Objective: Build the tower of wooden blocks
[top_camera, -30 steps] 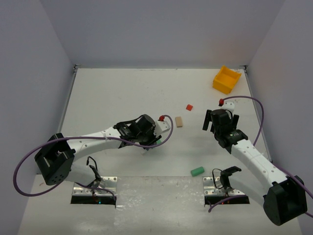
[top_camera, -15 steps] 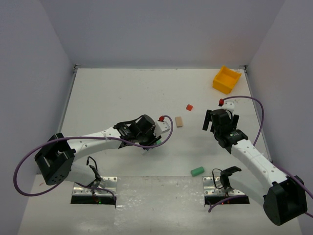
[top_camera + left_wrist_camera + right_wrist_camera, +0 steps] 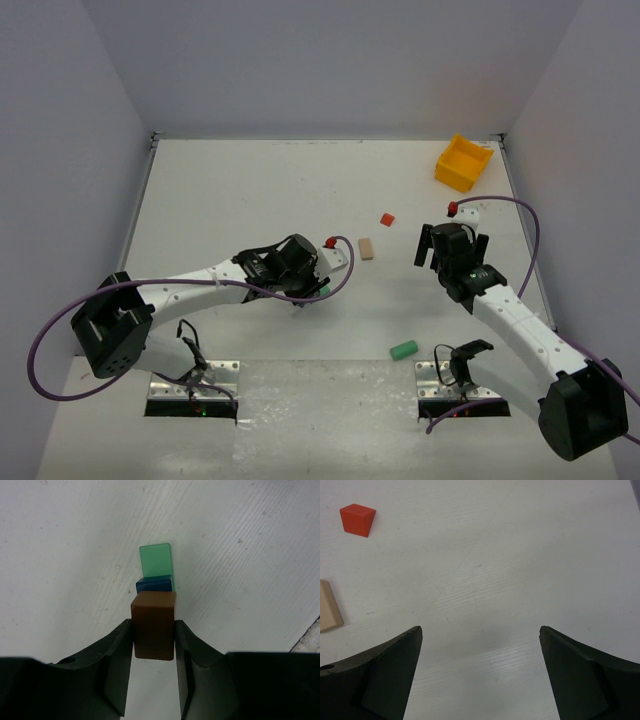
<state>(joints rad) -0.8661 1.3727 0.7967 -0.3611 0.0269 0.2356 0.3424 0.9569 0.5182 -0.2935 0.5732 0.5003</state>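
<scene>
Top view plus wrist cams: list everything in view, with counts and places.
table: 1, white, walled workspace
yellow bin: 1, yellow, far right corner
red block: 1, red, right of centre
tan block: 1, tan, just nearer than red block
loose green block: 1, green, near edge between the arms
brown block: 1, brown, in left pincer
blue block: 1, blue, directly beyond brown block
green slab: 1, light green, beyond blue block
left pincer: 1, black, shut on brown block
right pincer: 1, black, open, holding nothing
</scene>
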